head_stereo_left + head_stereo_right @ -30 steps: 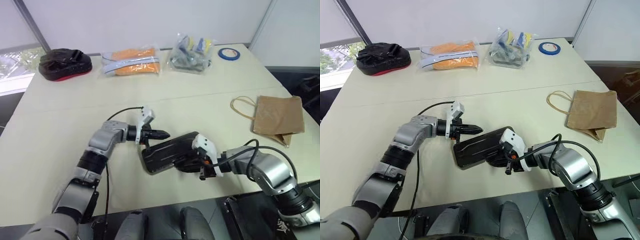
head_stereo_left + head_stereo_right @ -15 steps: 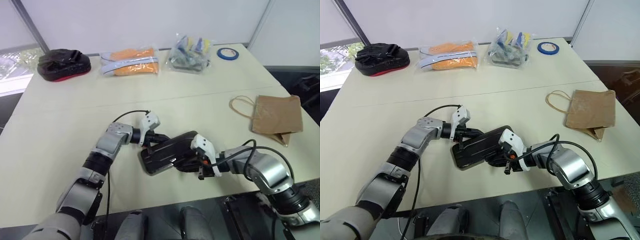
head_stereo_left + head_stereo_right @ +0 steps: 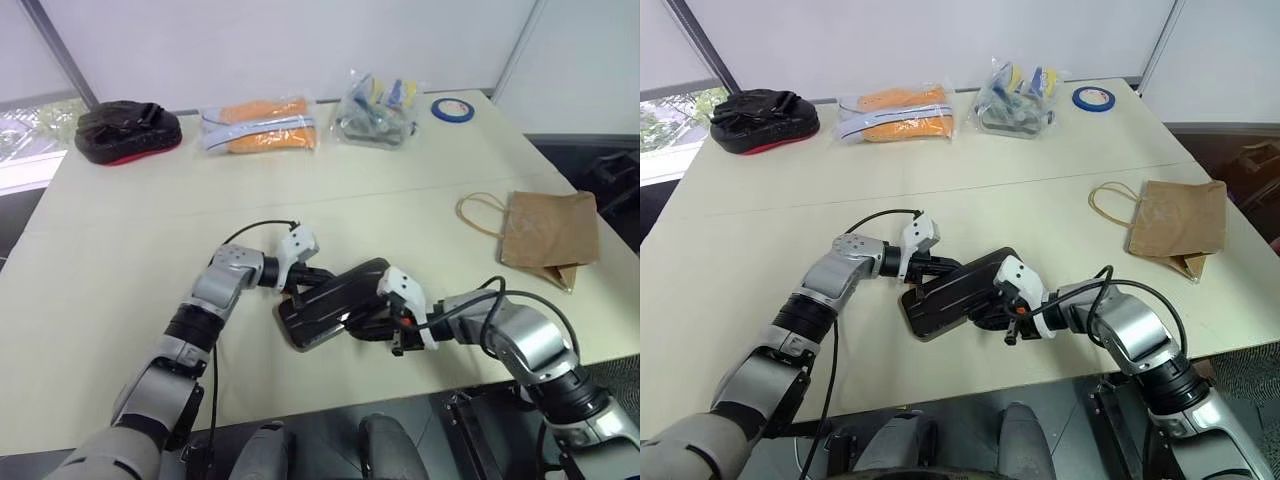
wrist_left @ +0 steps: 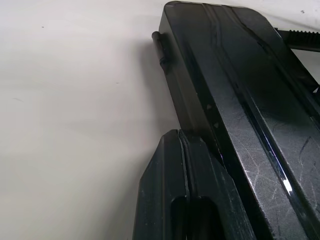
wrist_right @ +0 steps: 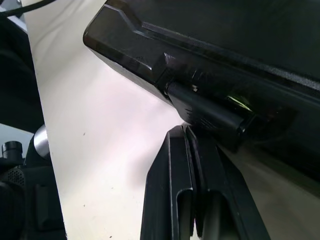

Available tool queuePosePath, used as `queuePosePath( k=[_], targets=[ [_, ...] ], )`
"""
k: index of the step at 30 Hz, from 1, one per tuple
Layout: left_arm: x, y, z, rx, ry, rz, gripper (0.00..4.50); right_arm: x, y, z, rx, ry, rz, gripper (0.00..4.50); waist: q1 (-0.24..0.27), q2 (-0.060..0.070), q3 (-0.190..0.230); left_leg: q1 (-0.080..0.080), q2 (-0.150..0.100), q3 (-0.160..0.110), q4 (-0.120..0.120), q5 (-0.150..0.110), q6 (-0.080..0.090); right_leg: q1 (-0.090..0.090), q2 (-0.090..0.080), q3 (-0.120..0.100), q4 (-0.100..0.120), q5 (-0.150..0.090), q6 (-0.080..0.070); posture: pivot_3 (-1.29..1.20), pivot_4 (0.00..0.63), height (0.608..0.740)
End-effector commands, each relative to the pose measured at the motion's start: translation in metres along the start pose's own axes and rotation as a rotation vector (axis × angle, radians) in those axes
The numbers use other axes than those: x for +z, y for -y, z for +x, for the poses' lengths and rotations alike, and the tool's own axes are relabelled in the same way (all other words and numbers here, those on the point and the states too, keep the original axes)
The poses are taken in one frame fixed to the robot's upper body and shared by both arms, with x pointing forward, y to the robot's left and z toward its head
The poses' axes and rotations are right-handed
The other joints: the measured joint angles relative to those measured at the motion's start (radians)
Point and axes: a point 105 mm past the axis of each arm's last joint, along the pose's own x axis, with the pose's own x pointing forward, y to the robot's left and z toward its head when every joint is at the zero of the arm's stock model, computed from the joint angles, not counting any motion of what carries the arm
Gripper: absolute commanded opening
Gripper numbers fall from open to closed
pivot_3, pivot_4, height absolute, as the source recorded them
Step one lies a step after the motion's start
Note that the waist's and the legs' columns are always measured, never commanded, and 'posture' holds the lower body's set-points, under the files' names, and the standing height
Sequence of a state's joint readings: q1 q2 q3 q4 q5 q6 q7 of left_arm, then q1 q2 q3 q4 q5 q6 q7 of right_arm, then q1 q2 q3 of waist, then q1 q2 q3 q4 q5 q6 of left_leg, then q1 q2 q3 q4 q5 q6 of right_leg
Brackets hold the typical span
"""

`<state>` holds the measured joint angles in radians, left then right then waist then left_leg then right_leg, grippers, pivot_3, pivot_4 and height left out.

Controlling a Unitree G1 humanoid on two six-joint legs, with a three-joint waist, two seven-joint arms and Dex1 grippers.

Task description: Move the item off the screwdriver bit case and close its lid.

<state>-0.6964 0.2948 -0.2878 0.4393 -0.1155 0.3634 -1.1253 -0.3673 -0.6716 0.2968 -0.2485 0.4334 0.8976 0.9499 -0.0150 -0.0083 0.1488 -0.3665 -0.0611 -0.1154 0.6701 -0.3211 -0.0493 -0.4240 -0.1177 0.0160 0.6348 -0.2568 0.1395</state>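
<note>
The screwdriver bit case (image 3: 335, 300) lies at an angle in the middle of the table near its front edge. Its dark lid (image 3: 962, 285) is folded down over the tray. My left gripper (image 3: 305, 277) is shut, and its fingertips (image 4: 179, 137) press against the case's far left side. At the case's near right end my right gripper (image 3: 383, 322) is also shut, with its fingertips (image 5: 186, 135) up against the small black latch tab (image 5: 210, 115). Neither gripper holds anything. The item, a brown paper bag (image 3: 552, 232) with loop handles, lies flat on the table far off to the right.
Along the table's far edge sit a black-and-red pouch (image 3: 128, 128), a clear bag of orange things (image 3: 262, 125), a clear bag of mixed tools (image 3: 380, 108) and a blue tape roll (image 3: 453, 108). The table's front edge runs just below the case.
My left gripper has rolled and dipped from just above the case's corner to rest against its side. The right gripper has stayed at the latch end.
</note>
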Motion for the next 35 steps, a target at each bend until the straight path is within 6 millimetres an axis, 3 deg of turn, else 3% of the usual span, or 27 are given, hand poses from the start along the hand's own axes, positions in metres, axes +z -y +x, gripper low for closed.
queuePosePath(
  k=[1, 7, 11, 17, 21, 29, 35],
  targets=[
    [-0.011, 0.031, 0.024, -0.153, -0.015, -0.021, 0.00, 0.020, 0.019, -0.005, -0.112, 0.041, -0.075, 0.06, 0.000, -0.001, 0.000, 0.000, 0.000, 0.000, 0.000, 0.000, 0.000, 0.000, 0.000, 0.000, 0.000, 0.000, 0.000, 0.00, 0.150, 0.740],
    [-0.011, 0.032, 0.026, -0.152, -0.006, -0.031, 0.00, 0.019, 0.019, -0.002, -0.105, 0.025, -0.074, 0.06, -0.002, -0.001, -0.001, 0.010, 0.000, 0.000, -0.003, -0.001, 0.001, 0.008, 0.000, 0.000, -0.002, 0.000, 0.000, 0.00, 0.150, 0.740],
    [0.000, 0.021, 0.020, -0.093, 0.039, -0.041, 0.00, 0.021, 0.013, -0.004, -0.082, 0.027, -0.069, 0.06, -0.001, -0.001, -0.001, 0.012, 0.001, 0.000, -0.003, -0.003, 0.005, 0.011, 0.001, 0.000, -0.003, 0.000, 0.000, 0.00, 0.150, 0.740],
    [0.020, 0.000, -0.009, 0.036, 0.134, -0.059, 0.00, 0.016, -0.009, -0.020, -0.012, -0.021, -0.112, 0.06, 0.005, -0.001, 0.000, 0.008, 0.000, -0.001, -0.002, -0.001, 0.002, 0.008, 0.000, 0.000, -0.003, 0.000, 0.000, 0.00, 0.150, 0.740],
    [0.033, -0.010, -0.040, 0.134, 0.185, -0.047, 0.00, 0.017, -0.023, -0.040, 0.000, -0.068, -0.201, 0.06, 0.001, -0.001, 0.000, -0.002, 0.000, -0.002, -0.002, -0.001, 0.002, -0.002, -0.001, 0.000, -0.002, 0.000, 0.000, 0.00, 0.150, 0.740],
    [0.048, -0.004, -0.092, 0.263, 0.221, -0.016, 0.00, 0.055, -0.020, -0.091, -0.139, -0.007, -0.293, 0.06, 0.006, -0.001, 0.001, -0.005, 0.000, -0.002, -0.001, -0.001, 0.002, -0.005, -0.001, 0.001, -0.002, 0.000, 0.000, 0.00, 0.150, 0.740],
    [0.044, 0.022, -0.123, 0.354, 0.241, -0.066, 0.00, 0.084, -0.017, -0.119, -0.257, 0.088, -0.322, 0.06, 0.004, -0.001, 0.001, -0.005, 0.001, -0.002, -0.002, -0.001, 0.002, -0.005, -0.001, 0.001, -0.003, 0.000, 0.000, 0.00, 0.150, 0.740]
  ],
)
